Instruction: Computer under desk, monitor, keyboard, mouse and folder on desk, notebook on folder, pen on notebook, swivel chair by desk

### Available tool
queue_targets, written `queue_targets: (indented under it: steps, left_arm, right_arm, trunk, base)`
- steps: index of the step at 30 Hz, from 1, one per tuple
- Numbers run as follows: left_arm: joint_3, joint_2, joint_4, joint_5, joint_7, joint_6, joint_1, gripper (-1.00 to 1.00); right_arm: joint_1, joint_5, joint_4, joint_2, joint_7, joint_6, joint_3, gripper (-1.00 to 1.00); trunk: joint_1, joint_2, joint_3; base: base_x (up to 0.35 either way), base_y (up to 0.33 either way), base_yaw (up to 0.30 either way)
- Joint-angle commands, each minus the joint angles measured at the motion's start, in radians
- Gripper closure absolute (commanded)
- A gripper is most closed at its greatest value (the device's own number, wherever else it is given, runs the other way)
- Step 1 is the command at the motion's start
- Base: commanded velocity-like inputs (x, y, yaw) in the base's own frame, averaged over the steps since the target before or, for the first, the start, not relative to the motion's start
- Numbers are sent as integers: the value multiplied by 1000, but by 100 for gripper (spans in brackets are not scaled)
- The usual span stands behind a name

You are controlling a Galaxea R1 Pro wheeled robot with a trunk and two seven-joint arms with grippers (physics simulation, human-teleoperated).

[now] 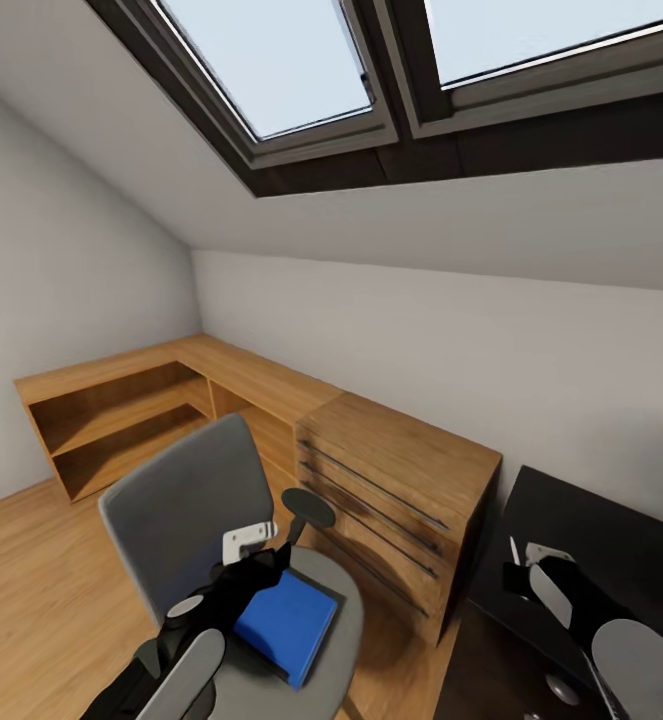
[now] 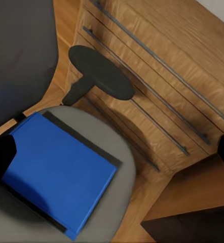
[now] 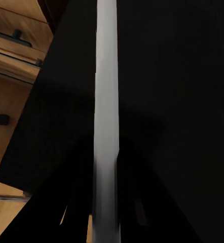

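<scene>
1. Bright-blue folder (image 1: 289, 620) flat on the seat of the grey swivel chair (image 1: 176, 500), dark edges along its sides; also seen in the left wrist view (image 2: 56, 174), lying slantwise across the seat.
2. Left gripper (image 1: 246, 560) well above the seat and the folder; fingers apart, one dark finger (image 2: 0, 157) at the left edge and the other at the far edge of that view, nothing between them.
3. Black armrest pad (image 2: 102, 71) on its post, just beside the wooden drawer unit (image 1: 401, 500) with long metal handles.
4. Glossy black table (image 1: 591, 530) to the right of the drawer unit, touching or nearly touching its side.
5. Right gripper (image 1: 531, 570) over the black table, clamped on a thin pale pen (image 3: 106, 126); pen running lengthwise between the dark fingers in the right wrist view, its tip sticking up above the gripper in the head view.
6. Low light-wood cabinet (image 1: 121, 400) with open shelves in the far corner, under the sloped ceiling and dark-framed skylights (image 1: 281, 70).
7. Light wood floor (image 1: 31, 590) around the chair.
</scene>
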Motion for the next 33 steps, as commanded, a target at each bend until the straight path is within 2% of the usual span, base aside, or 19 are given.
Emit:
queue_targets:
  steps: [1,16,26,27,29,31,33]
  left_arm:
    - [-2,1,-4,7,8,1,-1,-100]
    - [-2,-1,-13,8,10,1,-2,-100]
    - [-2,-1,-11,8,10,1,-2,-100]
    - [-8,-1,-5,10,10,3,-2,-100]
    - [-19,-12,-4,10,10,2,-2,-100]
    - [-29,-12,-4,10,10,2,-2,-100]
    - [-28,-16,-3,10,10,2,-1,-100]
  right_arm:
    - [-5,-12,6,-1,-8,3,8,100]
    - [-21,-12,35,-2,-10,-11,8,100]
    - [-22,-13,10,-1,-5,-61,4,100]
    - [-22,-18,5,-7,-11,-55,-1,100]
    - [-22,-18,-7,-3,-14,-47,-3,100]
    - [-22,-18,-7,-3,-14,-47,-3,100]
    - [-22,-16,-6,0,-12,-52,-3,100]
  trunk:
    - [0,-1,-2]
    - [58,-106,-49]
    - [96,-176,-80]
    - [96,-176,-80]
    - [96,-176,-80]
    - [96,-176,-80]
    - [96,-176,-80]
  base:
    - [3,0,0]
    - [0,0,0]
    - [0,0,0]
    - [0,0,0]
    - [0,0,0]
    - [0,0,0]
    - [0,0,0]
